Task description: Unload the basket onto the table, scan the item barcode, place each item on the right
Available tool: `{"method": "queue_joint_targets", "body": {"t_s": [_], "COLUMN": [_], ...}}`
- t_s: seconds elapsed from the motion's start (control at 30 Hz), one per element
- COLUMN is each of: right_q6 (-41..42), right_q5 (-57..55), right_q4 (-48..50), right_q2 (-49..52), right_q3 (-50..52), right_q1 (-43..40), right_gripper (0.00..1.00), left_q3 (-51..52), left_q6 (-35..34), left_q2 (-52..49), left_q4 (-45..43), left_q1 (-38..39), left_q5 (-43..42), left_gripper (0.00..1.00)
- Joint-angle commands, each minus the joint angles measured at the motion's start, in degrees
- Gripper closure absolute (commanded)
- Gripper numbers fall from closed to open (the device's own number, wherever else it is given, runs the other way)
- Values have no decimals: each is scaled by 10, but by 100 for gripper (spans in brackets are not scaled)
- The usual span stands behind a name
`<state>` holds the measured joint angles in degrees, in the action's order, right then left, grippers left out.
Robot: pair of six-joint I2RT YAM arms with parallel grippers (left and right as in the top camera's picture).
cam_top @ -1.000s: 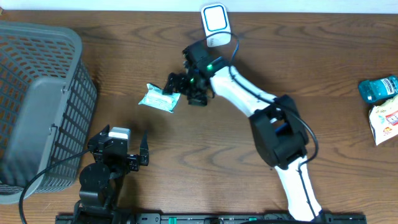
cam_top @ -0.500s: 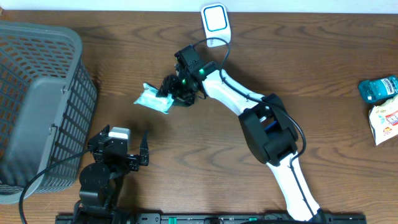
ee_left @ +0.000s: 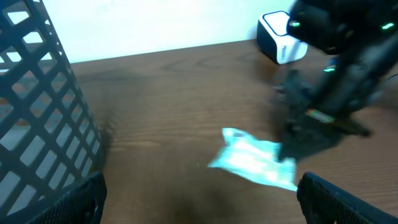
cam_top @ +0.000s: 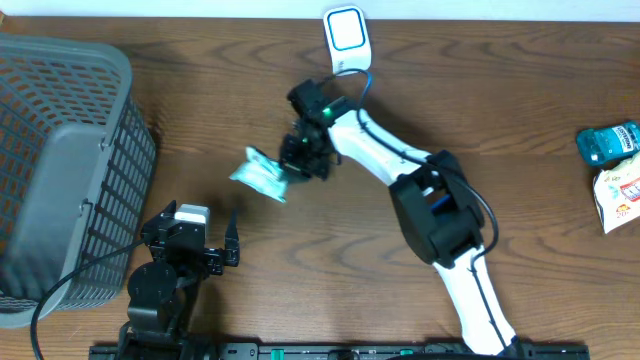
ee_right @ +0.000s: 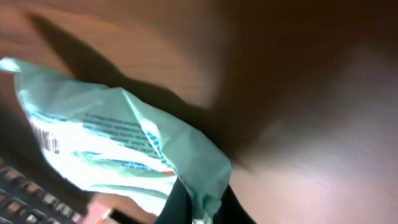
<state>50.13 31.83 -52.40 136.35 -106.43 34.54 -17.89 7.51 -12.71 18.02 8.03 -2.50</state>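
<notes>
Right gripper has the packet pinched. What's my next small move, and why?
Probably lift the mint-green packet and swing it away from the white scanner: the right gripper is shut on its edge, and the arm is already moving that way.

Evenly and fairly brightly lit from above in the overhead view, with soft, short shadows on the table (cam_top: 330, 300) beside the basket (cam_top: 125, 170) and under the packet (cam_top: 260, 176). Crisp there on the whole, though nearly blown out to white on the scanner (cam_top: 345, 30) face. Softer and motion-smeared in the left wrist view, most of all across the right arm (ee_left: 336, 87) and along the packet's edges. Heavily blurred in the right wrist view, dim toward the right, with a dark shadow behind the packet and a pale sheen low at the right edge.
</notes>
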Motion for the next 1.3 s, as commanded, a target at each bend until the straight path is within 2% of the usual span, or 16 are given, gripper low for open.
{"method": "queue_joint_targets", "body": {"t_s": [0.0,0.27,0.43,0.5,0.63,0.77,0.87,1.0,1.1,1.27], "right_q6": [24,56,56,56,32,-71,-148,-147,-115,-110], "right_q5": [-49,132,153,148,75,14,-32,-122,-179,-266], "right_q4": [-64,-262,-395,-400,-378,-344,-328,-326,-322,-322], "right_q2": [-30,-129,-135,-135,-135,-135,-135,-135,-135,-135], "right_q3": [25,25,25,25,25,25,25,25,25,25], "right_q1": [-30,-80,-97,-103,-105,-89,-64,-16,21,75], "right_gripper": [99,98,98,98,99,96,88,70,69,70], "left_q3": [1,1,1,1,1,1,1,1,1,1], "left_q6": [0,0,-1,0,0,0,0,0,-1,-1], "left_q2": [1,1,1,1,1,1,1,1,1,1], "left_q4": [-1,-1,-1,-1,-1,-1,-1,-1,0,-1], "left_q1": [0,0,0,0,0,0,0,0,0,0], "left_q5": [-1,-1,-1,-1,-1,-1,-1,-1,-1,-1], "left_gripper": [2,2,2,2,2,2,2,2,2,2]}}
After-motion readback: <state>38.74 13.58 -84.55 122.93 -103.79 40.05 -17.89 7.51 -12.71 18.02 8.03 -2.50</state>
